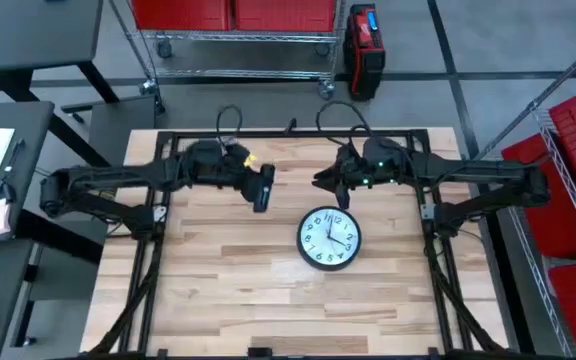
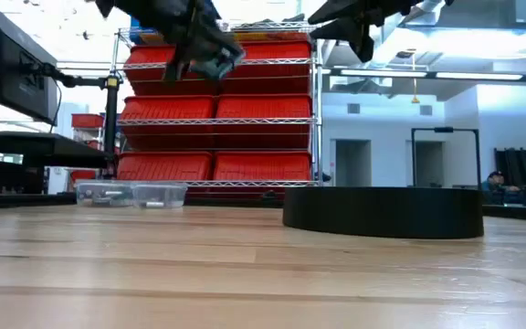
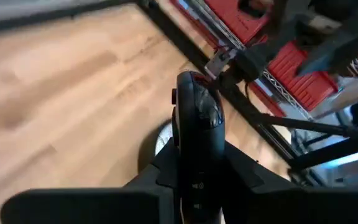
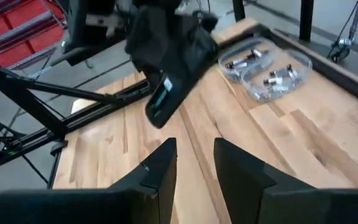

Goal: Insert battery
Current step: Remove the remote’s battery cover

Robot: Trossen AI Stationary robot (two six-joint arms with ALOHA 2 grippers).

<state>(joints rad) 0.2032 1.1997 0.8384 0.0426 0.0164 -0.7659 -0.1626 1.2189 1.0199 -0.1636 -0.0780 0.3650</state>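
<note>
Light wooden plank table (image 1: pixel 218 280) fills the high view, framed by black metal rig bars. Red plastic bins on a chrome wire shelf (image 2: pixel 217 119) stand beyond the far edge.

Round black-rimmed wall clock with a white face (image 1: pixel 329 238) lies face up on the table, right of centre, in the far half; in the low view it shows as a low black disc (image 2: pixel 383 212).

Left gripper (image 1: pixel 263 188) is up off the table near the far edge, left of the clock, pinching a long black remote-like device (image 3: pixel 199 134) between its fingers; the device juts out past the fingertips toward the clock.

Right gripper (image 1: pixel 326 181) hangs above the table just far of the clock, pointed at the left gripper. Its two dark fingers (image 4: pixel 160 171) stand spread with a gap between them, nothing held.

Two clear plastic trays of small silver-and-black batteries (image 4: pixel 266 68) sit side by side on the table; low view puts them at the far left (image 2: pixel 132 193). Battery not inserted; none held by either gripper.
</note>
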